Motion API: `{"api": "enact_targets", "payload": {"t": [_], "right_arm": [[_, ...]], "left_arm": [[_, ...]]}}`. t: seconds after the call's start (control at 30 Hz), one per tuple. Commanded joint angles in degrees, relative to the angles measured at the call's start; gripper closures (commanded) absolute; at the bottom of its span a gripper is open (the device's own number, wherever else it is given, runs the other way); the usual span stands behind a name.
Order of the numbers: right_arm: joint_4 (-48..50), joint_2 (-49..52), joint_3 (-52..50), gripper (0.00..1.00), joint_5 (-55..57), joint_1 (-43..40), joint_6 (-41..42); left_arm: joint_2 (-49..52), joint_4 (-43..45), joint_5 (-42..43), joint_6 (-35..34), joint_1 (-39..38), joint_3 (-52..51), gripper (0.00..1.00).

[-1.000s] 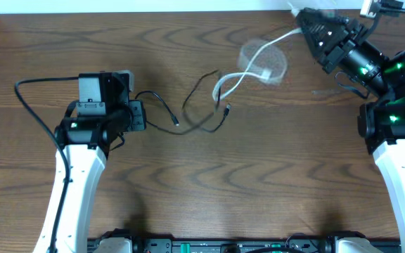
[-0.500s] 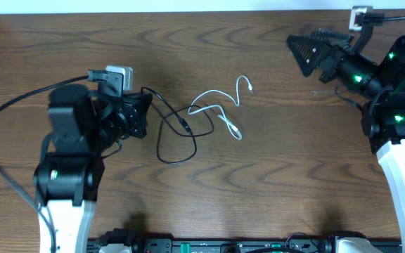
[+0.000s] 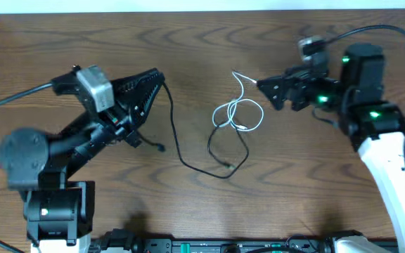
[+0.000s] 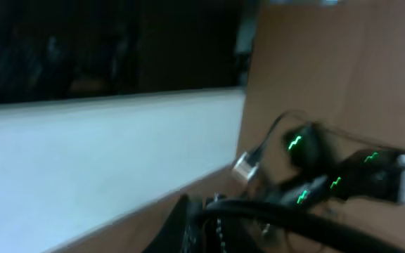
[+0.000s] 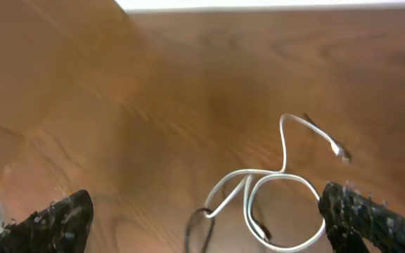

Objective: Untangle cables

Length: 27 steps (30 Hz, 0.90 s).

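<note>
A thin black cable point(image 3: 173, 133) runs from the tips of my left gripper point(image 3: 157, 77), which is raised over the table's left half and shut on it. It then drops and curves right to a loop beneath the white cable point(image 3: 241, 95). The white cable lies in loose loops at mid-table, overlapping the black loop. My right gripper point(image 3: 267, 90) hovers just right of those loops. In the right wrist view it point(image 5: 213, 221) stands wide open, with the white cable point(image 5: 284, 147) and a bit of black cable point(image 5: 188, 235) lying between the fingers. The left wrist view is blurred.
The wooden table point(image 3: 315, 183) ends at a white wall point(image 5: 273, 4) along its far edge. A thick black arm wire point(image 3: 20, 98) arcs out at the far left. In the left wrist view my right arm's green lights point(image 4: 295, 144) show across the table.
My left arm has risen and swung right, drawing the black cable out. My right gripper let go of the white cable, opened wide and came down-left to the loops. Both cables have shifted right.
</note>
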Motion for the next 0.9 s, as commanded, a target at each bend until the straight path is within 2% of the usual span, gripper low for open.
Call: {"api": "enact_targets", "payload": {"t": [0.0,0.17,0.23,0.37,0.57,0.63,0.87], "right_arm": [[-1.09,3.30,0.52,0.01,9.84,3.85,-2.62],[-1.16,7.56,0.52,0.01,12.17,6.75,-2.60],[-1.51,10.03,0.52,0.01,12.94,7.85,-2.43],[-1.77,15.30,0.52,0.01,12.94,9.66,5.09],[-1.92,20.33,0.52,0.01,12.85,13.40,26.08],[-2.45,20.46,0.52,0.01,12.41,14.82,30.73],[-2.12,20.46,0.52,0.01,8.55,19.80,31.93]], "left_arm": [[-0.52,14.64,7.43,-14.14,0.33,0.63,0.92],[-0.52,34.64,7.89,-26.64,0.33,0.63,0.92],[-0.52,38.95,7.89,-30.10,0.33,0.63,0.92],[-0.46,39.30,7.89,-31.08,0.33,0.63,0.92],[-0.35,39.10,7.96,-31.08,0.33,0.63,0.92],[-0.35,39.06,7.98,-31.08,0.33,0.63,0.92],[-0.15,39.01,9.44,-31.06,0.33,0.61,0.92]]}}
